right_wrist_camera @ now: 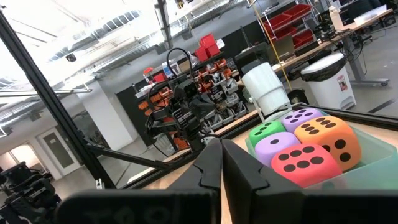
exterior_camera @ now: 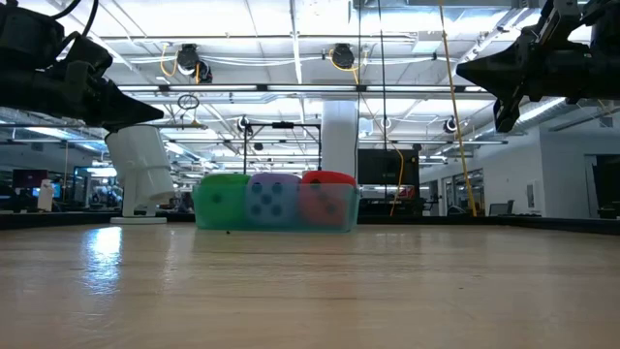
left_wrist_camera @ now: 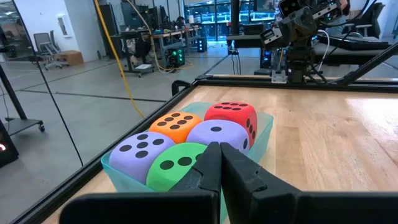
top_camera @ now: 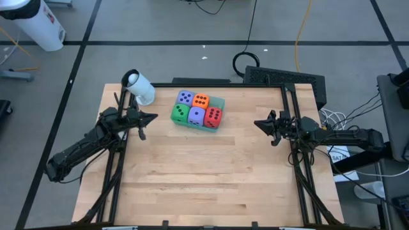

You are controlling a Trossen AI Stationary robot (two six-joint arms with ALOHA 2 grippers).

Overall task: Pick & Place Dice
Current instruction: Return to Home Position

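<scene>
**Item count, wooden table (top_camera: 204,172): one**

Dice (top_camera: 195,115): five in all, by colour as follows.
- Purple: two, the back purple die (top_camera: 185,97) and the front purple die (top_camera: 195,115).
- Orange: one, the orange die (top_camera: 200,100).
- Red: one, the red die (top_camera: 213,116).
- Green: one, the green die (top_camera: 179,114).

Teal tray (top_camera: 220,102): one.

White cylinder (top_camera: 139,87): one.

Dark arms: two, the left arm (top_camera: 83,147) and the right arm (top_camera: 345,135).

Grippers: two, one to each arm, the left gripper (top_camera: 152,117) and the right gripper (top_camera: 255,123). Fingers: two on each, four in all.

White bin (top_camera: 41,25) on the floor: one.
</scene>
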